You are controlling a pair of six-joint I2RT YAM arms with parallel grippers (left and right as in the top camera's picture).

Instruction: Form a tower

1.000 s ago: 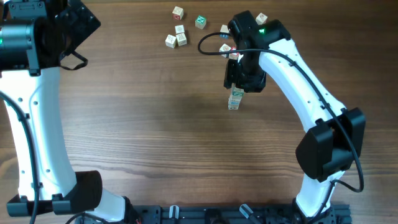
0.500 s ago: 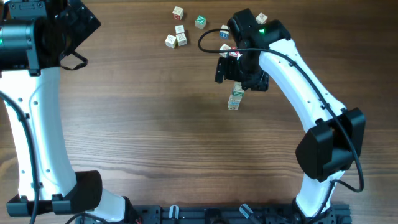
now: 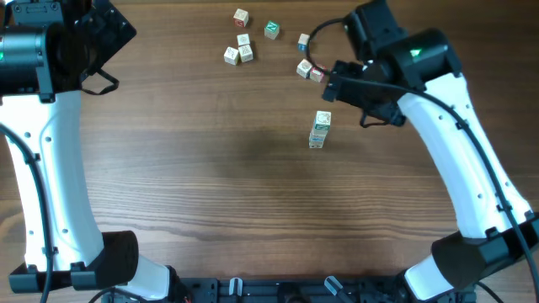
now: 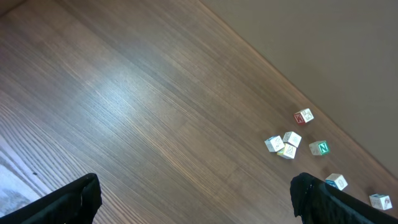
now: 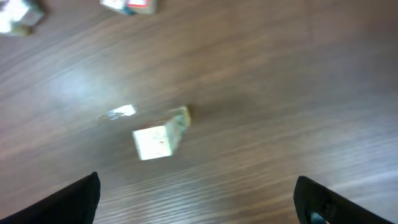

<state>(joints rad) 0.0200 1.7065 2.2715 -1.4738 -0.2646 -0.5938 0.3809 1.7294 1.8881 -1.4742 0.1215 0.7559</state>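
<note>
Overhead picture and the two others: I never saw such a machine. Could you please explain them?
These are two white robot arms at a wooden table. The overhead picture looks straight down. The other two come from a camera on each wrist; the dark shapes in their bottom corners are claw fingers. On the table stands a small tower of letter cubes, with loose cubes farther back. The left claw and right claw are both open and hold nothing.

arms (image 3: 42, 168): white shells | joints (image 3: 118, 257): black | cables (image 3: 308, 46): black | LEDs (image 3: 414, 54): green
</note>
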